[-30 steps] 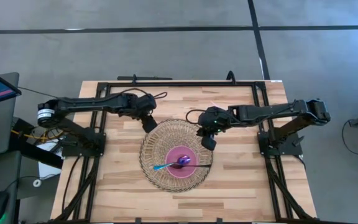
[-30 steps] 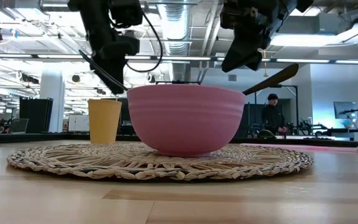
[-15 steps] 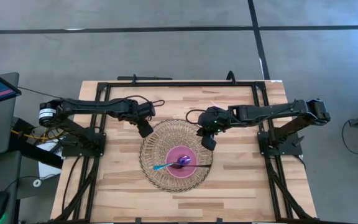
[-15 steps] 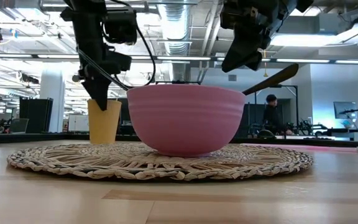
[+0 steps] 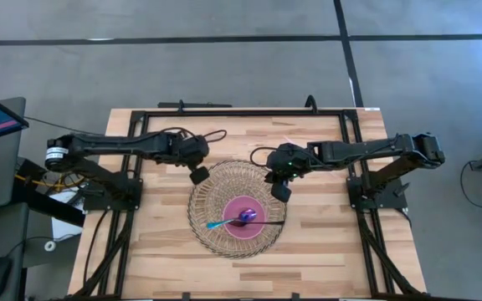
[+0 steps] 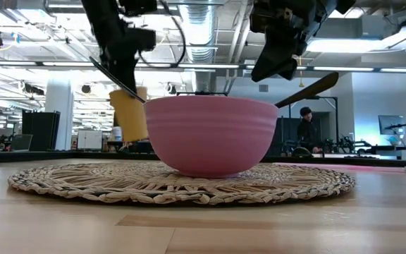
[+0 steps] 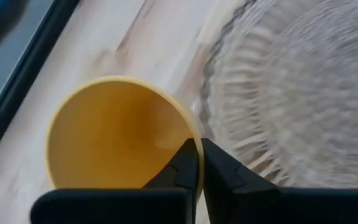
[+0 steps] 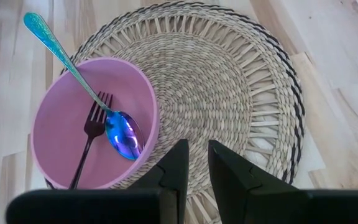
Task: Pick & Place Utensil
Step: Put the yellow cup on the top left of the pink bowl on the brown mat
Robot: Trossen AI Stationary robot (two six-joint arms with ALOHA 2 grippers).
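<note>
Utensils sit together in the pink bowl point(image 8: 86, 124): an iridescent blue spoon point(image 8: 79, 84) with its handle sticking out over the rim, and a dark fork point(image 8: 91, 146) lying beside it, tines touching the spoon's bowl. From table height both utensils' handles show, poking up past the rim on opposite sides. The pink bowl rests on a round woven placemat point(image 5: 224, 188), off-centre, on the part of the mat nearest the bench's front edge, and the mat lies about midway between the bench's two side edges.

Just off the mat's far left edge the left gripper point(image 5: 197, 174) pinches the rim of a yellow cup point(image 6: 130, 113); its fingers point(image 7: 188, 165) are pressed almost together with the cup's wall between them, one finger inside and one outside. The cup hangs tilted, clear of the bench point(image 5: 325, 242), near the bowl's side in the low view.

The right gripper point(image 5: 280, 191) hovers above the mat's far right part, empty, its fingers point(image 8: 179, 162) nearly pressed together with only a narrow slit between them. It points down toward the mat, near the bowl but apart from it.

A person point(image 6: 306, 130) stands in the room well behind the bench.
</note>
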